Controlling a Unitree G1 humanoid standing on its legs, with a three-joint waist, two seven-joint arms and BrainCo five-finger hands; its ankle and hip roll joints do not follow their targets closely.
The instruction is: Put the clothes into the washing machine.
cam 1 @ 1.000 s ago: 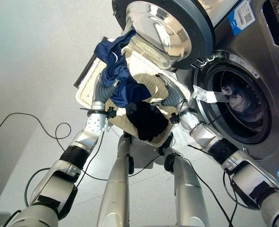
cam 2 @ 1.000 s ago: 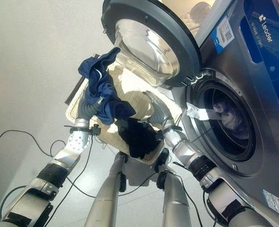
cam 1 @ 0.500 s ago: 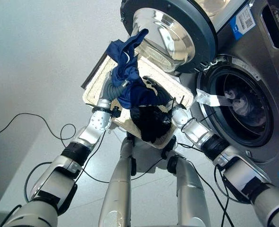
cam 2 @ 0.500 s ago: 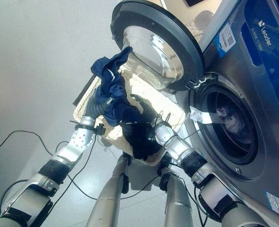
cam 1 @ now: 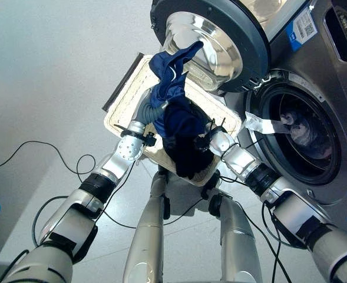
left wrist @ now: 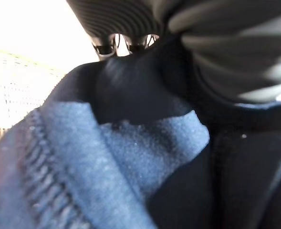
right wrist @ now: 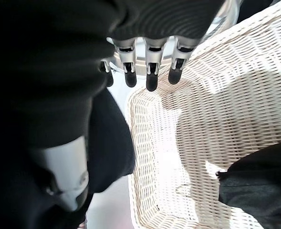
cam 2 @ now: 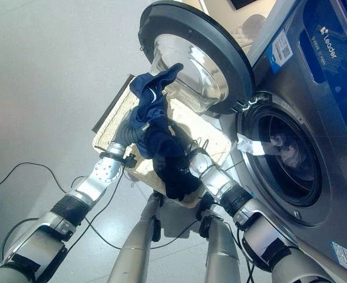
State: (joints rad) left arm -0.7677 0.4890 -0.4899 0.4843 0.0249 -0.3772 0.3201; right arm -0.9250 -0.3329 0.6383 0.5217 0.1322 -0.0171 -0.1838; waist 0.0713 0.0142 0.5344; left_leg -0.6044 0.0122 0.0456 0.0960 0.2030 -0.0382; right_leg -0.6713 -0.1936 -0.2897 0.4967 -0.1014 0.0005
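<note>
We see a navy blue garment [cam 1: 172, 97] bunched and raised above a white wicker basket [cam 1: 126, 97], its top edge lifting toward the glass of the washing machine door [cam 1: 211, 41]. It is soft, fleecy cloth with a stitched hem and a thin pale line along one fold (the left wrist view shows the nap and the seam from very close). The left hand [cam 2: 132, 134] is under it, its fingers buried in the folds, so we cannot tell whether they are curled or straight.

A second garment, black [cam 1: 188, 153] and limp, hangs over the near rim of the basket. The right hand [cam 1: 211, 140] reaches in over the basket, against the navy garment; in its own wrist view its fingers [right wrist: 151, 71] are straight and side by side, holding nothing, above the woven basket wall.

The basket is rectangular, of pale open weave, with a dark strip along its far left edge. The washing machine [cam 1: 320, 94] is grey metal, its round door swung open, and pale laundry [cam 1: 300, 127] lies in the dark drum [cam 1: 291, 171].
</note>
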